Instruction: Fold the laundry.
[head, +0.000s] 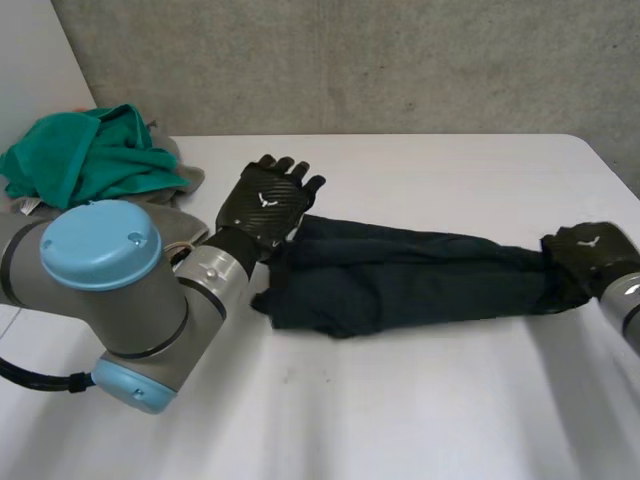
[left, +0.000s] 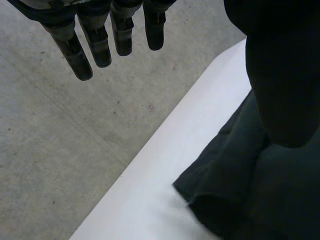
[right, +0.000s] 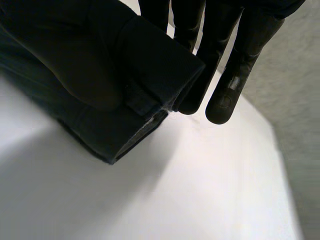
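Observation:
A dark navy garment (head: 400, 275) lies stretched in a long strip across the white table (head: 420, 400). My left hand (head: 265, 205) hovers palm down over its bunched left end, open, with straight fingers (left: 95, 45) reaching toward the table's far edge. The cloth's rumpled end (left: 260, 195) lies under the palm. My right hand (head: 590, 250) sits on the garment's right end. There the hemmed end (right: 100, 75) is pinched between its fingers (right: 235, 75) and the thumb.
A pile of green cloth (head: 90, 155) lies at the table's far left corner, with a bit of grey fabric (head: 185, 180) beneath it. My left arm's elbow (head: 110, 290) stands over the near left of the table. A concrete wall rises behind the table.

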